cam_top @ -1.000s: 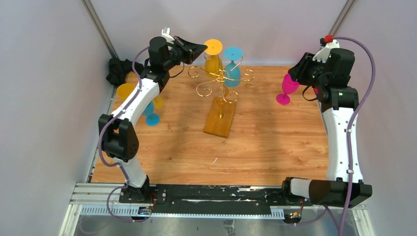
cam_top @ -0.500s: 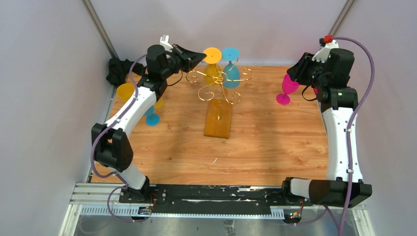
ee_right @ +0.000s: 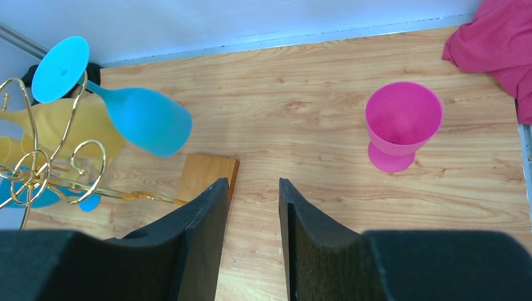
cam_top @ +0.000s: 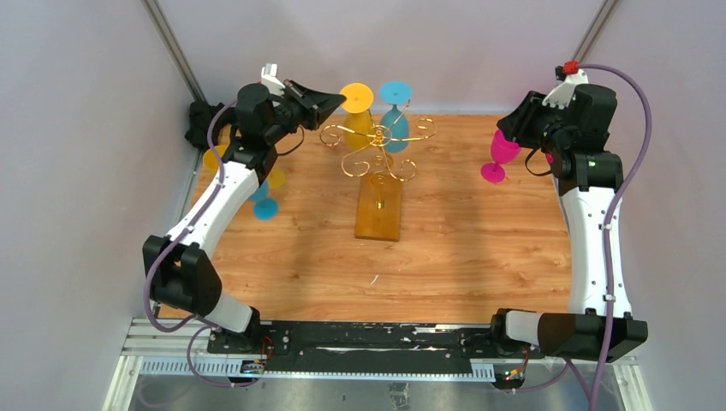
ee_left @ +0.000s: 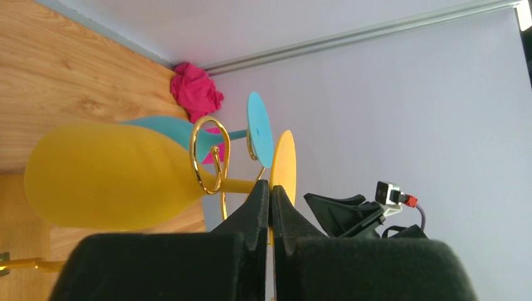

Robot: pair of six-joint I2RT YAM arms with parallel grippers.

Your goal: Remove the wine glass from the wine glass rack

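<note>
The wine glass rack is gold wire on a wooden base at the table's middle back. A yellow wine glass hangs upside down in it, and its stem passes through a gold loop. My left gripper is shut on the rim of that glass's round foot. A blue wine glass hangs beside it. My right gripper is open and empty, high at the right, above a pink glass.
A yellow glass and a blue glass stand on the table at the left, under my left arm. A black cloth lies in the back left corner. A pink cloth lies at the back right, near the wall.
My left arm has drawn back to the left with the yellow glass's foot in its jaws. The rack's top has shifted slightly left with it. The right arm has not moved.
</note>
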